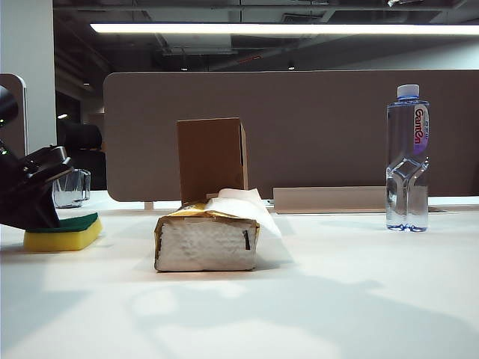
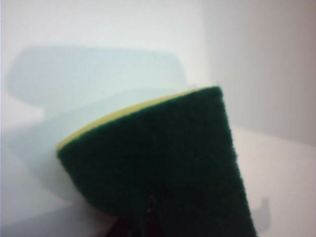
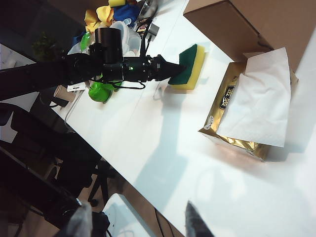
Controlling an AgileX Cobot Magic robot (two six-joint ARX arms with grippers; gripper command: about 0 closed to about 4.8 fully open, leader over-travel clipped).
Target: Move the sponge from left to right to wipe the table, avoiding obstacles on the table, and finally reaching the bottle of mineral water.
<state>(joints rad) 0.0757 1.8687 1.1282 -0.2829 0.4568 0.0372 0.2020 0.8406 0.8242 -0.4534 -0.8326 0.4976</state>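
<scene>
The yellow sponge (image 1: 63,233) (image 2: 158,163) (image 3: 191,66) with its dark green layer on top lies flat on the white table (image 1: 337,299) at the far left. My left gripper (image 1: 45,215) (image 2: 146,219) (image 3: 174,70) comes down on it from the left and is shut on its near end. The gold-and-white tissue pack (image 1: 206,243) (image 3: 247,113) lies in the middle, and the brown cardboard box (image 1: 212,157) (image 3: 237,19) stands just behind it. The bottle of mineral water (image 1: 407,161) stands at the far right. My right gripper (image 3: 138,222) hovers open over the table's edge, holding nothing.
A clear glass cup (image 1: 71,187) stands behind the sponge at the left. A brown partition (image 1: 322,127) runs along the back of the table. In the right wrist view, coloured clutter (image 3: 103,15) lies beyond the left arm, at the table's far end.
</scene>
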